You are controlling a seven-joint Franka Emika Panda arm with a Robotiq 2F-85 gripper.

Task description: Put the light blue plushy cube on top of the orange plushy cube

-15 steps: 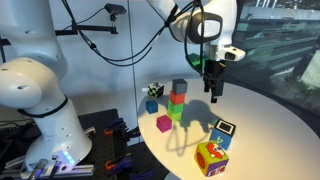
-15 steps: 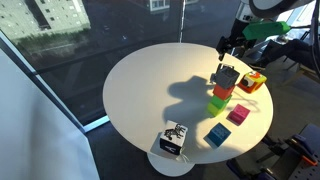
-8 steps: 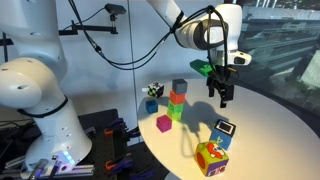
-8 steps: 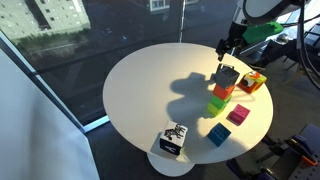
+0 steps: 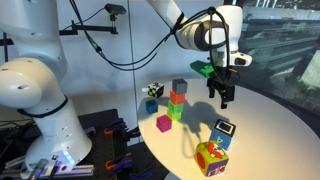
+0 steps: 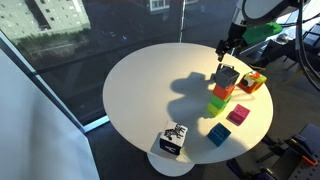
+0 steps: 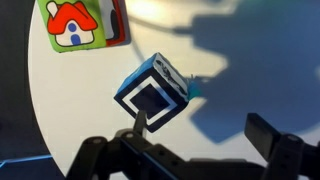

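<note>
The light blue plushy cube (image 5: 223, 132) lies on the round white table (image 5: 265, 125). In the wrist view (image 7: 152, 92) its black face with a white square outline points up at the camera. The orange plushy cube (image 5: 210, 158) stands just in front of it near the table edge. In the wrist view (image 7: 80, 22) it shows a red house picture at the top left. It also shows in an exterior view (image 6: 252, 82). My gripper (image 5: 222, 97) hangs open and empty above the light blue cube. In the wrist view (image 7: 200, 135) the cube sits just off my left finger.
A stack of green, red and grey blocks (image 5: 177, 100) stands mid-table, and shows in both exterior views (image 6: 220, 95). A small magenta block (image 5: 164, 123), a small blue block (image 6: 217, 134) and a black-and-white patterned cube (image 6: 174, 140) lie around it.
A second ago my gripper was higher and nearer the block stack. It moved down and over toward the light blue cube, then held still for the last half second.
</note>
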